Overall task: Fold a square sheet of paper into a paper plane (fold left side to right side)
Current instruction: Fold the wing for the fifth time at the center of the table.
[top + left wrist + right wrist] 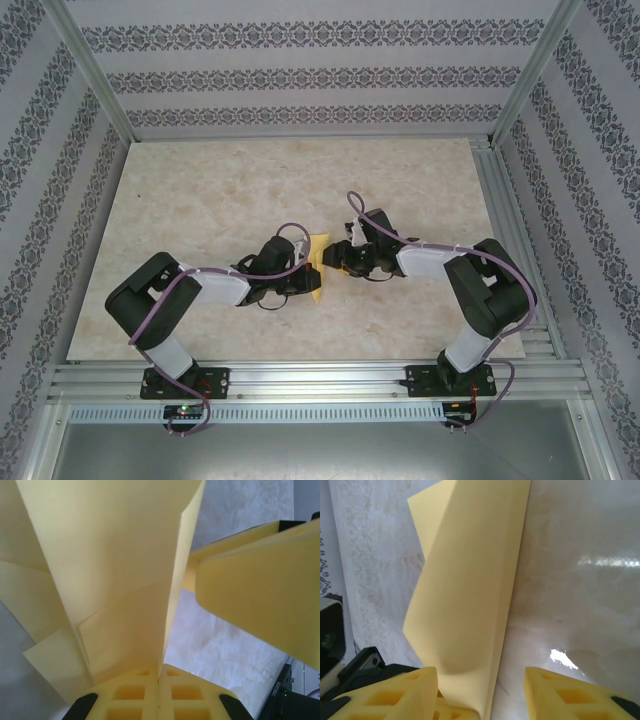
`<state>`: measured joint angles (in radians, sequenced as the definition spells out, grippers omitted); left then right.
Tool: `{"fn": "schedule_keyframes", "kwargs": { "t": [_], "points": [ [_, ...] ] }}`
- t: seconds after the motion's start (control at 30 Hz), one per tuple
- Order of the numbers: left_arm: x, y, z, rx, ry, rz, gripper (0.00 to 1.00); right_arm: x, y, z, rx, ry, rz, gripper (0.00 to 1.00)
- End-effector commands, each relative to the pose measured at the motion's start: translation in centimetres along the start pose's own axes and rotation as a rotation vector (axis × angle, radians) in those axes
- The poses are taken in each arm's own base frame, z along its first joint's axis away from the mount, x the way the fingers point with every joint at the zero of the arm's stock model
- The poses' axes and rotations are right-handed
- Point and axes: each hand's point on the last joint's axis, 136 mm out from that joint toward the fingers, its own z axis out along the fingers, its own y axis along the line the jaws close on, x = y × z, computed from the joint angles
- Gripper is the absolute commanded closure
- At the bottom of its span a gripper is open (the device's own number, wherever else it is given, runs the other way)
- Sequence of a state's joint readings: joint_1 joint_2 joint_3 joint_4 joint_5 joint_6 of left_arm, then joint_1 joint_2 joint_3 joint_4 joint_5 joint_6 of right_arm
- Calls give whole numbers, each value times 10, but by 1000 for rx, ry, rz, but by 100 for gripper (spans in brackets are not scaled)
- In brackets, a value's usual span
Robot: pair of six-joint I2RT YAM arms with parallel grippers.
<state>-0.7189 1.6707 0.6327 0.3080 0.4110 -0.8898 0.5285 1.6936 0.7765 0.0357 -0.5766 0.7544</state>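
Seen from overhead, the left gripper [303,279] reaches in from the left toward the middle of the marbled table [200,190]. It meets the folded sheet of paper [319,262], a small yellow sliver whose long axis runs roughly from the near side toward the far side. At that scale the folds are too small to make out. The left wrist camera gives the detail. Its yellow fingers [130,692] are pressed together at the bottom of the frame, pinching the lower edge of the paper. From there the sheet stands on edge and rises away from the grip as a tall creased panel, with overlapping layers fanned out to the left. Further right in the overhead view, the right gripper [340,258] faces the paper from the other side, just beside it. Its own camera shows the fingers [570,697] spread apart, with the paper standing in the gap close to the left-of-frame finger. The other finger is clear of it above bare tabletop, and the sheet's long axis leads straight away from the wrist.
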Motion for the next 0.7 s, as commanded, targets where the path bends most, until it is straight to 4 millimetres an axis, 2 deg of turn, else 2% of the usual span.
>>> {"fn": "schedule_keyframes", "kwargs": {
  "t": [0.0,0.3,0.6,0.67],
  "points": [
    [-4,0,1,32,-12,-20,99,-11,14,8,-33,-21,-24,54],
    [-2,3,3,31,-6,-31,99,-13,13,20,-9,-10,-32,63],
    [0,6,6,31,2,-42,97,-9,0,28,42,8,-23,64],
    [0,6,6,29,2,-44,94,-9,-1,28,49,12,-24,65]
  ]
}}
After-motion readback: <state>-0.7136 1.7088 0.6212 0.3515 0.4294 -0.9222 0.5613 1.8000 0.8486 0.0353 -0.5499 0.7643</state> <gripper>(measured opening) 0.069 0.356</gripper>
